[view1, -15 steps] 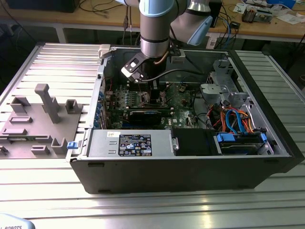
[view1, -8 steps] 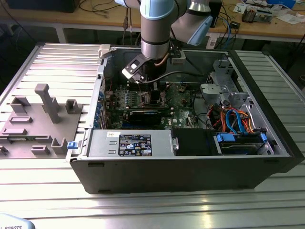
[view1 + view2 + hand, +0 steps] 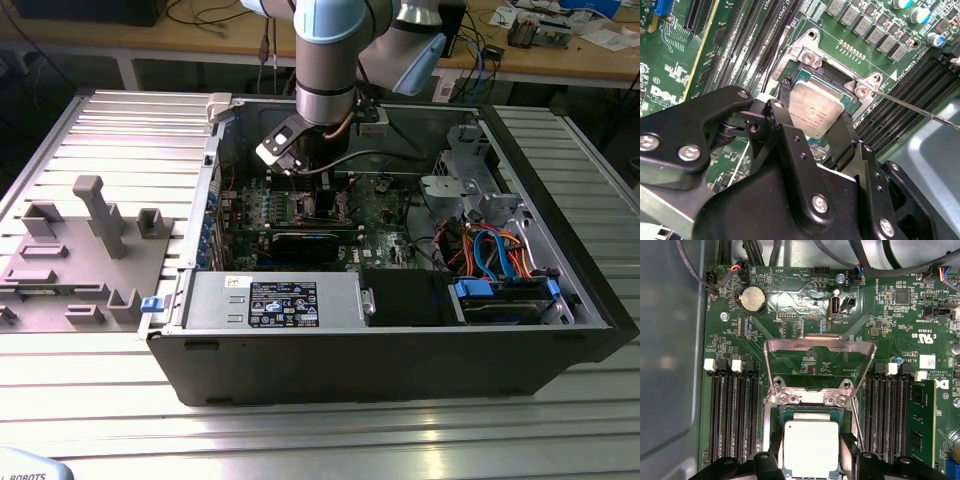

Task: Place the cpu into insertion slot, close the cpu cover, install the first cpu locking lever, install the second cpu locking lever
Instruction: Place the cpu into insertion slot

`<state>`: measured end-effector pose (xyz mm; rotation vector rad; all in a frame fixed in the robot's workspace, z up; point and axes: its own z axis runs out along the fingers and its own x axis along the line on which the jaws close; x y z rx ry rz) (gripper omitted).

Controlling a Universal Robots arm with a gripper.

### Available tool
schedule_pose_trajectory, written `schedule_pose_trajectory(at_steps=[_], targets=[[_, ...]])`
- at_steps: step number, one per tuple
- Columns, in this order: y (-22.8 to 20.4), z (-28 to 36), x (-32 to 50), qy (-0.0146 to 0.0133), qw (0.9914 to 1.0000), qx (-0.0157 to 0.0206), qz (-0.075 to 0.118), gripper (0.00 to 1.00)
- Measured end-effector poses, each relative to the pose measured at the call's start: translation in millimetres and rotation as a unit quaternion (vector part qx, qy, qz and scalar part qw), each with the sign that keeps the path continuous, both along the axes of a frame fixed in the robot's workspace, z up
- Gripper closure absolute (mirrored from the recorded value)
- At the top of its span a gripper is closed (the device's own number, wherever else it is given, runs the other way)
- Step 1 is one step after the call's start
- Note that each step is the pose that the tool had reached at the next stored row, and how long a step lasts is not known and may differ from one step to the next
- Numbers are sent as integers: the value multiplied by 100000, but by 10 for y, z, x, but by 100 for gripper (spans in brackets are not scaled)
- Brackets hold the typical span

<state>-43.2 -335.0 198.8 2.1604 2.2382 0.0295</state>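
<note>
arm: arm point(image 3: 325, 60) comes down from the upper middle of the exterior view into the open case point(image 3: 380, 360).
case: lies on its side on the ribbed metal counter point(image 3: 320, 440); the board faces up inside it, with blue and orange cables toward the exterior view's right.
tool: the tool point(image 3: 816, 109) is over the socket point(image 3: 810, 411). In both wrist views one black finger point(image 3: 785, 95) sits by one edge of the cpu and its partner by the opposite edge. Part open around the cpu, not yet clenched on it.
cpu: the cpu point(image 3: 810, 445) has its silver-grey top up and is level. It is inside the socket outline, between the two fingers. Whether it is fully seated cannot be told.
cover: the cover point(image 3: 820, 341) is swung open, away from the socket on its hinge side. Green board shows through its square opening. It is not over the cpu.
lever: one thin wire lever point(image 3: 910, 106) stands free beside the socket, unlatched.
memory slots: black slots point(image 3: 735, 410) flank the socket on both sides.
fixture: a grey moulded fixture point(image 3: 90, 250) sits on the counter at the exterior view's left, well apart from the tool.
</note>
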Motion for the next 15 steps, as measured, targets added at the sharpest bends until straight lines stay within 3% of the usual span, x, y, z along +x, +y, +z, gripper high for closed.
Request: schedule_pose_trajectory(at_steps=[8, 9, 12, 15], targets=[[2, -15, 1, -46, 100000, 73, -3, 45], [1, -12, 1, -15, 100000, 23, -3, 38], [0, -11, 0, -7, 100000, 10, -1, 38], [0, 59, 0, -8, 100000, -4, -3, 38]])
